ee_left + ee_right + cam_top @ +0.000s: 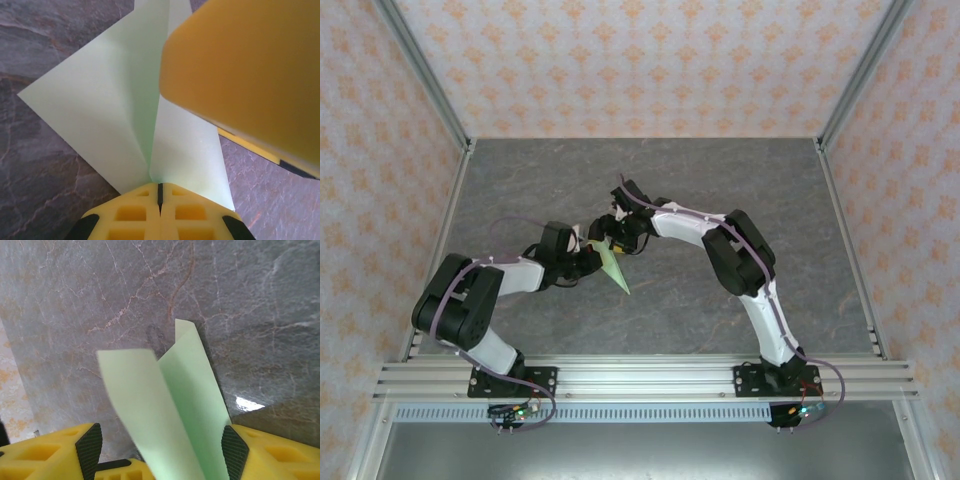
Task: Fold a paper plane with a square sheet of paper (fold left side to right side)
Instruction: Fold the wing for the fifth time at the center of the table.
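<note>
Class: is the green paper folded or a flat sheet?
Folded: the paper plane shows a centre crease with angled flaps, pinched in the shut left gripper.

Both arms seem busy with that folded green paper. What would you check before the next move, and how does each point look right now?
1. Left gripper clamped on the paper plane: ok.
2. Right gripper open, with paper between its fingers: ok.
3. Centre crease straight: ok.
4. Paper untorn where visible: ok.
5. Plane's tip resting on the table: cannot tell.
</note>
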Available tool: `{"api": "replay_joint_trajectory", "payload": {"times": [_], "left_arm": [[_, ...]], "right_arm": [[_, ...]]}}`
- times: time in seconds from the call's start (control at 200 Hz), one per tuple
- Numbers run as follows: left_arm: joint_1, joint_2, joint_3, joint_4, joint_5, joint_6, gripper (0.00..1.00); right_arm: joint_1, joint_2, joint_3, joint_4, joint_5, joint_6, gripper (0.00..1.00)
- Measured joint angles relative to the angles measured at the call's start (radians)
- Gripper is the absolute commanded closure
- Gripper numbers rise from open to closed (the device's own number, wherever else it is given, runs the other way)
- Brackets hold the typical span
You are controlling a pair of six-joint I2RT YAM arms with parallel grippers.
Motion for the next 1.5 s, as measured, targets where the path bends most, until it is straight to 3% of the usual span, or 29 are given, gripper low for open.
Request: {"api": "replay_joint_trajectory", "payload": {"times": [0.856, 1.096, 1.156, 1.261, 1.356, 1.501], "left_arm": [[0.007, 0.048, -0.002, 0.038, 0.027, 0.000, 1.00], [0.006, 0.052, 0.003, 0.039, 0.027, 0.000, 1.00], [0.006, 0.055, 0.006, 0.038, 0.029, 0.000, 1.00], [0.006, 0.059, 0.011, 0.037, 0.031, 0.000, 1.00], [0.006, 0.068, 0.023, 0.035, 0.035, 0.000, 1.00], [0.006, 0.075, 0.040, 0.021, 0.034, 0.000, 1.00]], "right_arm": [[0.006, -0.002, 0.011, -0.017, 0.024, -0.018, 0.31], [-0.008, -0.152, -0.092, -0.037, 0.104, -0.048, 0.28], [-0.015, -0.211, -0.118, -0.044, 0.123, -0.064, 0.33], [-0.026, -0.310, -0.166, -0.048, 0.125, -0.100, 0.58], [-0.026, -0.367, -0.224, -0.036, 0.095, -0.119, 0.74], [-0.015, -0.380, -0.322, -0.032, 0.047, -0.141, 0.81]]}}
